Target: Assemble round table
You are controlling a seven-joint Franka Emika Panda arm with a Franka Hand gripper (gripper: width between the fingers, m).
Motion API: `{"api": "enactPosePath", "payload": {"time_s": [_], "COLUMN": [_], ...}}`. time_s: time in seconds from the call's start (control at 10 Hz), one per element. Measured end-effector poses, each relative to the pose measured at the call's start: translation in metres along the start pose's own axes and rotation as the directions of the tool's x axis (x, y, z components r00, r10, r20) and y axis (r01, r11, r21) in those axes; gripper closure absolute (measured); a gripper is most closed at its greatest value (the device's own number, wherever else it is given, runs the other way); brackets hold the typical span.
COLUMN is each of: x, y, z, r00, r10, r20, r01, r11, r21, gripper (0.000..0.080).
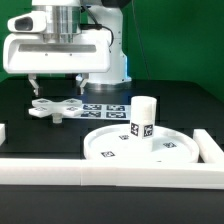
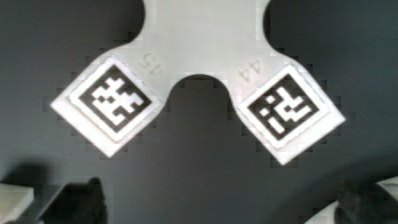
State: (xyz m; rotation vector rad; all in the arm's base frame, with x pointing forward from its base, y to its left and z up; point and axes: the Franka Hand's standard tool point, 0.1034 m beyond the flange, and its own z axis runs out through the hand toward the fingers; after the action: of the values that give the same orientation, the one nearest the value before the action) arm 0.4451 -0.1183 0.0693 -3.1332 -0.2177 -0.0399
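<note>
The flat cross-shaped piece (image 1: pixel 57 108) lies on the black table at the exterior view's left. My gripper (image 1: pixel 57 88) hangs just above it, open and empty, with a finger on each side. In the wrist view two tagged arms of the cross-shaped piece (image 2: pixel 199 70) fill the frame. The dark fingertips (image 2: pixel 71 200) sit wide apart at the picture's lower corners, and the gripper (image 2: pixel 214 205) holds nothing. The large rimmed round disc (image 1: pixel 110 150) lies at the front right. The short thick cylinder leg (image 1: pixel 142 118) stands upright on it.
The marker board (image 1: pixel 105 108) lies flat between the cross-shaped piece and the disc. Long white border rails run along the front (image 1: pixel 100 175), the right side (image 1: pixel 210 150) and the left edge (image 1: pixel 3 132). A green wall stands behind.
</note>
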Motion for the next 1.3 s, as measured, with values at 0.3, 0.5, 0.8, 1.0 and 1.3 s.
{"api": "enactPosePath", "payload": {"time_s": [0.3, 0.5, 0.8, 1.0, 1.3], "x": [-0.006, -0.027, -0.031, -0.033, -0.042], "y": [0.006, 0.008, 0.007, 0.007, 0.006], "z": [0.001, 0.006, 0.008, 0.012, 0.021], "r00": [0.995, 0.982, 0.979, 0.976, 0.978], "r10": [0.095, 0.181, 0.195, 0.205, 0.194], "r20": [0.015, 0.048, 0.058, 0.069, 0.073], "r01": [-0.095, -0.182, -0.197, -0.208, -0.196], "r11": [0.995, 0.983, 0.98, 0.977, 0.98], "r21": [0.012, 0.028, 0.036, 0.041, 0.033], "gripper": [0.0151, 0.0151, 0.0151, 0.0151, 0.0151]}}
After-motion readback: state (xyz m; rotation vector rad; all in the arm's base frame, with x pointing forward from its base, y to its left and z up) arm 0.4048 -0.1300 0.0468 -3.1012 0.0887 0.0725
